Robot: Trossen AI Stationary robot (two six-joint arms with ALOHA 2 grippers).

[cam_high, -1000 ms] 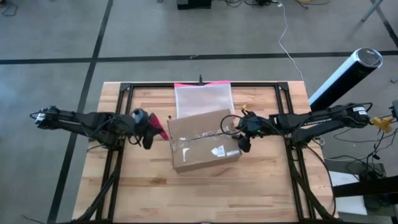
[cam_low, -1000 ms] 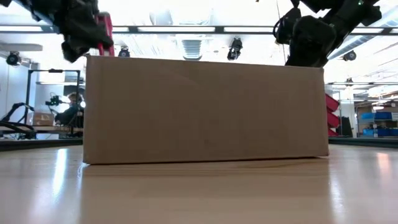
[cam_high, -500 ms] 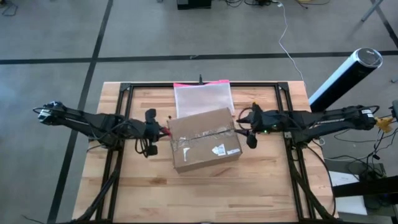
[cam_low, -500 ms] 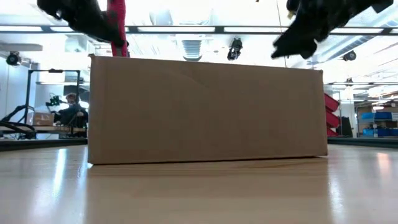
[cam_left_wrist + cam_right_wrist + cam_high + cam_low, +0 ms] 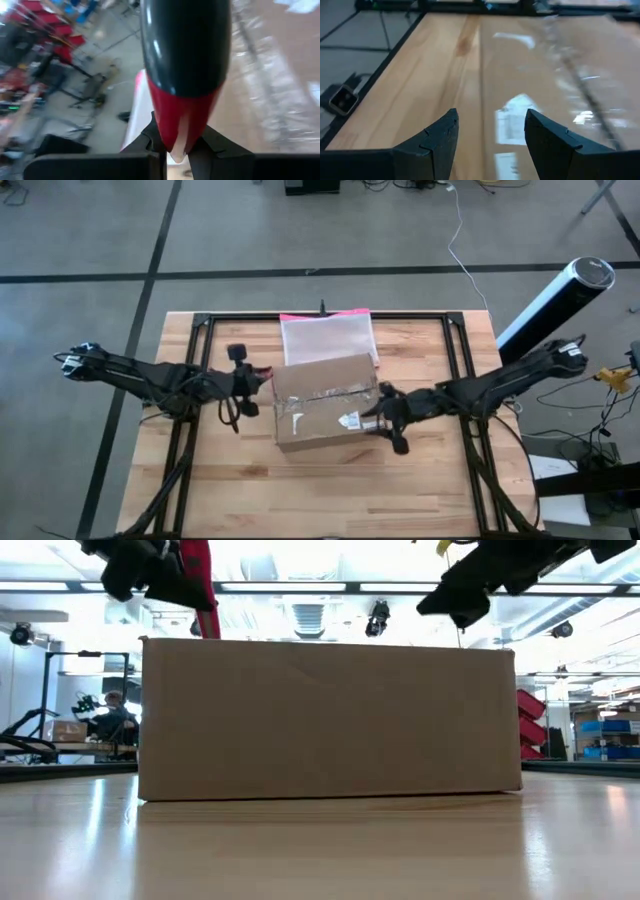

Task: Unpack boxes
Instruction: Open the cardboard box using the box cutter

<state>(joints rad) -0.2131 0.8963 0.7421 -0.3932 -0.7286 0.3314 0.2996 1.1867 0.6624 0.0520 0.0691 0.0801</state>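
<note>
The brown cardboard box (image 5: 326, 403) rests on its bottom at the table's middle, with clear tape and white labels on its top (image 5: 560, 75). My left gripper (image 5: 247, 386) hovers at the box's left end, shut on a red-and-black tool (image 5: 185, 75), which also shows in the low view (image 5: 199, 582). My right gripper (image 5: 386, 420) stands open just above the box's near right corner. Its fingers (image 5: 436, 141) straddle a white label without touching it. My left gripper pinches the tool's red end (image 5: 172, 131) between its two fingers. The tool rises back from the fingers, its black end up near the wrist camera. In the low view it slants down toward the box's left top edge (image 5: 213, 628), clear of the table.
A pink-edged translucent pouch (image 5: 327, 338) lies flat behind the box, toward the far edge. A black frame (image 5: 205, 330) runs around the table top. Bare wood (image 5: 330, 490) lies in front of the box. A white-and-black cylinder (image 5: 556, 302) stands off the table's far right corner.
My left gripper has gone right toward the box's left end and turned, so the tool now slants down toward the box. My right gripper has gone toward the near edge and leftward, from the box's right side to above its near right corner.
</note>
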